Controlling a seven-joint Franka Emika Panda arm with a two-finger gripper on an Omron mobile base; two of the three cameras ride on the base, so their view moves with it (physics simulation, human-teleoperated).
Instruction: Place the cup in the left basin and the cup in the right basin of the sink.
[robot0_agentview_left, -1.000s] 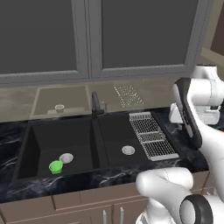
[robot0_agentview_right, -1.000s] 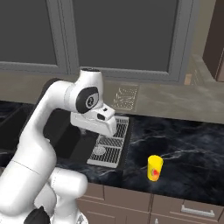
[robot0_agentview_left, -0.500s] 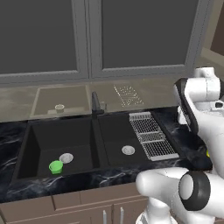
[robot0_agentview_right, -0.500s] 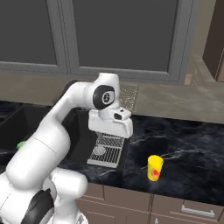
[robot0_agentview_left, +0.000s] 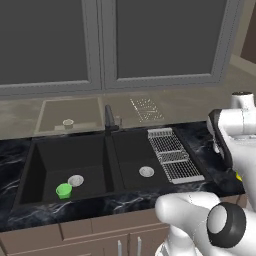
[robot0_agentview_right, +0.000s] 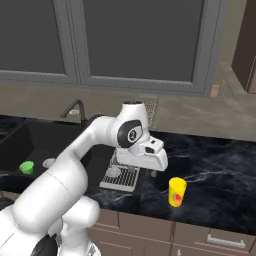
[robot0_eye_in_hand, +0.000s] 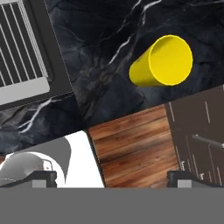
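Presently the main risk lies with the yellow cup (robot0_agentview_right: 176, 191), which stands upright on the black marble bench (robot0_agentview_right: 220, 165) close to its front edge, right of the drying rack (robot0_agentview_right: 120, 175) and well apart from the sink (robot0_agentview_left: 95, 165). A misaligned approach could push the cup over that edge to the wood floor (robot0_eye_in_hand: 131, 148), which the hand view shows directly below the rim. The cup looks smooth, light and slightly tapered, so an off-centre squeeze may slip or tip it.

The claw (robot0_eye_in_hand: 111, 177) is spread wide and holds nothing; it hangs above the front edge, with the yellow cup ahead of it and not between the finger tips (robot0_eye_in_hand: 43, 178). A descent from this position would, in my judgement, meet bench edge or open air rather than the cup.

The carry to the right basin (robot0_agentview_left: 142, 160) must cross the rack, and a low pass could snag on it.

The green cup (robot0_agentview_left: 63, 190) already sits in the left basin (robot0_agentview_left: 70, 167), beside the silver drain (robot0_agentview_left: 75, 180); the right basin holds only its own drain (robot0_agentview_left: 146, 171).

Surface and room: the bench is dark veined stone, the sink matte black with a dark faucet (robot0_agentview_left: 108, 117) behind the divider, grey cabinet doors (robot0_agentview_left: 100, 45) above, brown drawers (robot0_agentview_right: 200, 237) below.
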